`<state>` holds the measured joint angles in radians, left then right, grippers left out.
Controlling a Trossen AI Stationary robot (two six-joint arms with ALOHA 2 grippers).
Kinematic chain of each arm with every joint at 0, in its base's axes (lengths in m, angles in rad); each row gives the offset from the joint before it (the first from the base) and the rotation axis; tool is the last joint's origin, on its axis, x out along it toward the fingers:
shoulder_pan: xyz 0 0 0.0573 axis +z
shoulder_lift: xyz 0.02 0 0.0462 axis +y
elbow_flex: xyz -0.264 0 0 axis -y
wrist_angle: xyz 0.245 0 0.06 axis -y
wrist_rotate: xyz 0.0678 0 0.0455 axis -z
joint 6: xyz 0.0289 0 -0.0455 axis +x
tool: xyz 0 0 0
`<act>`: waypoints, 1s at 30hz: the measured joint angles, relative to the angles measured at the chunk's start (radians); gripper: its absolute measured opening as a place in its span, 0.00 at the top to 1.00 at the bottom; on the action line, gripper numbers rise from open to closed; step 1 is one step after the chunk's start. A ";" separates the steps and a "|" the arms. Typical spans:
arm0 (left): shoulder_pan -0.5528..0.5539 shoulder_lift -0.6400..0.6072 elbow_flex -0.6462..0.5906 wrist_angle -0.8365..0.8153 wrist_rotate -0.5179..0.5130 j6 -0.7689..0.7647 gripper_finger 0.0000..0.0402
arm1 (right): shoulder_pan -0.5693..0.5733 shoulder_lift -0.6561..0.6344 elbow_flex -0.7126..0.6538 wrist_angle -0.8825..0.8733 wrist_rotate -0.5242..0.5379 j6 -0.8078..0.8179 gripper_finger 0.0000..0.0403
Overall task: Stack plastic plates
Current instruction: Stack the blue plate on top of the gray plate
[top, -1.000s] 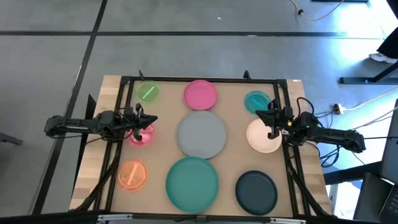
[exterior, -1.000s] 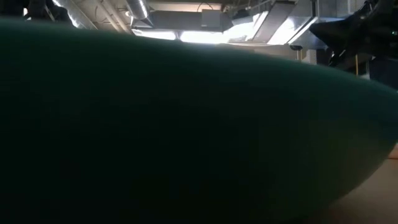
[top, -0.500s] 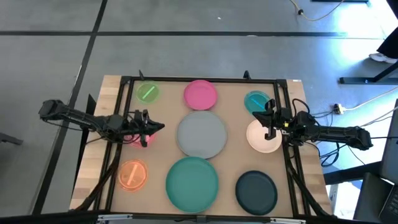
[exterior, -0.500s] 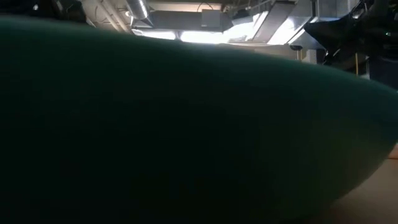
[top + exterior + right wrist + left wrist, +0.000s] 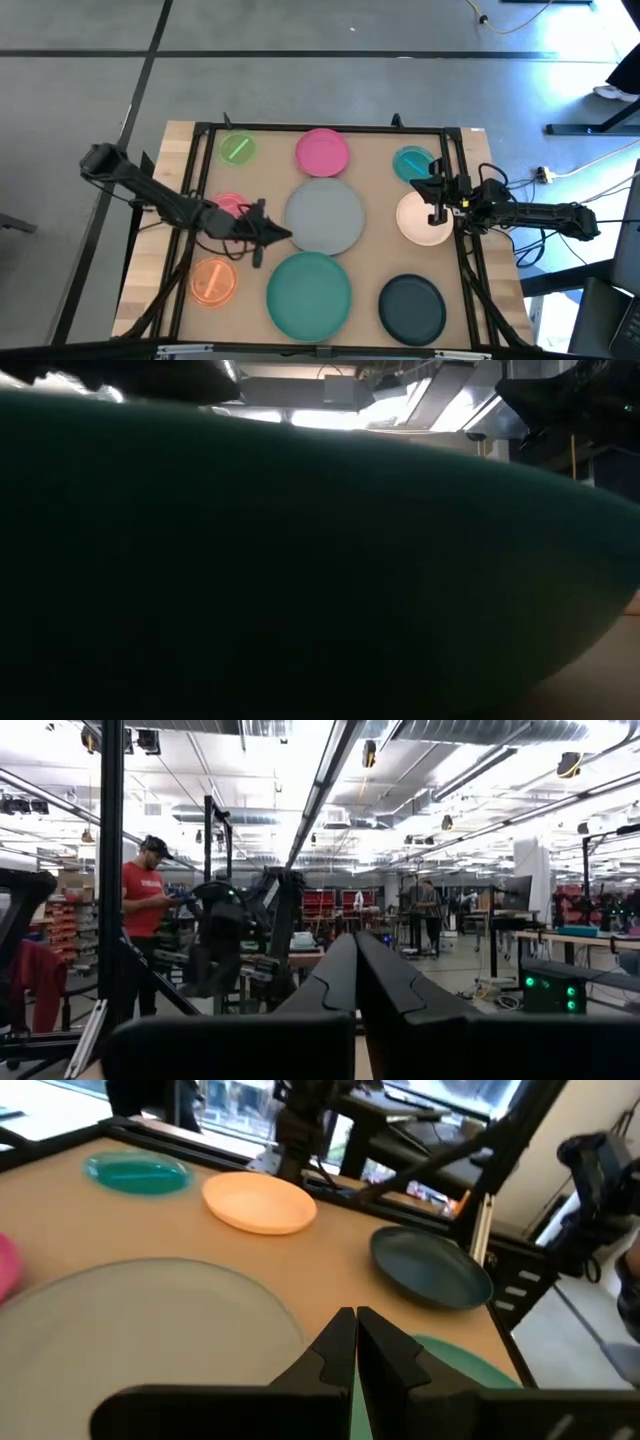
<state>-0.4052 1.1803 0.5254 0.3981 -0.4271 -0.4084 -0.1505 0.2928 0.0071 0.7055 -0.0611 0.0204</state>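
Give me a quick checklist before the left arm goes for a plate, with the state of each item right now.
1. Left gripper shut and empty, between pink plate and grey plate: not ok for grasping, must open.
2. Right gripper shut, over cream plate edge, holding nothing: ok.
3. All nine plates lie separate, unstacked: ok.
4. Grey plate top free: ok.
5. Teal-green plate blocks low view: cannot tell heights.

Nine plastic plates point(image 5: 324, 218) lie on the surface point(image 5: 372, 262). Five are larger and opaque: one grey, one teal-green point(image 5: 309, 291), one dark teal point(image 5: 412, 307), one magenta point(image 5: 323, 152), one cream point(image 5: 420, 219). Four are smaller and translucent: one green point(image 5: 237, 149), one pink point(image 5: 229, 207), one orange point(image 5: 212, 281), one teal point(image 5: 411, 163).
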 joint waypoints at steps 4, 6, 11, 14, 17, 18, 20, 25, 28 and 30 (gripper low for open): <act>-0.004 0.111 0.087 0.000 0.001 0.000 0.98 | 0.000 0.000 0.000 -0.004 -0.001 0.000 0.99; -0.004 0.160 0.121 0.000 -0.001 0.000 0.98 | 0.000 0.000 0.000 -0.003 -0.001 0.002 0.99; 0.003 0.269 0.193 -0.001 0.029 -0.008 0.96 | 0.000 0.000 0.000 -0.001 -0.001 0.003 0.99; 0.014 0.321 0.233 -0.016 0.075 -0.007 0.90 | 0.000 0.000 0.000 -0.001 0.000 0.003 0.99; 0.029 0.366 0.268 -0.065 0.102 -0.001 0.82 | 0.000 0.000 0.000 -0.001 0.000 0.003 0.99; 0.034 0.381 0.276 -0.085 0.103 -0.001 0.79 | 0.000 0.000 0.000 -0.001 0.000 0.003 0.99; 0.041 0.410 0.285 -0.106 0.105 -0.002 0.73 | 0.000 0.000 0.000 -0.001 0.000 0.002 0.99; 0.060 0.466 0.290 -0.143 0.103 -0.008 0.66 | 0.000 0.000 0.000 -0.004 0.000 0.001 0.99; 0.065 0.487 0.290 -0.142 0.102 -0.004 0.66 | -0.001 0.000 0.000 -0.006 0.000 0.001 0.99; 0.065 0.498 0.290 -0.159 0.104 -0.004 0.67 | -0.001 0.000 0.000 -0.006 0.000 0.000 0.99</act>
<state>-0.3405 1.6778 0.8158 0.2393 -0.3233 -0.4126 -0.1513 0.2928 0.0071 0.6994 -0.0608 0.0208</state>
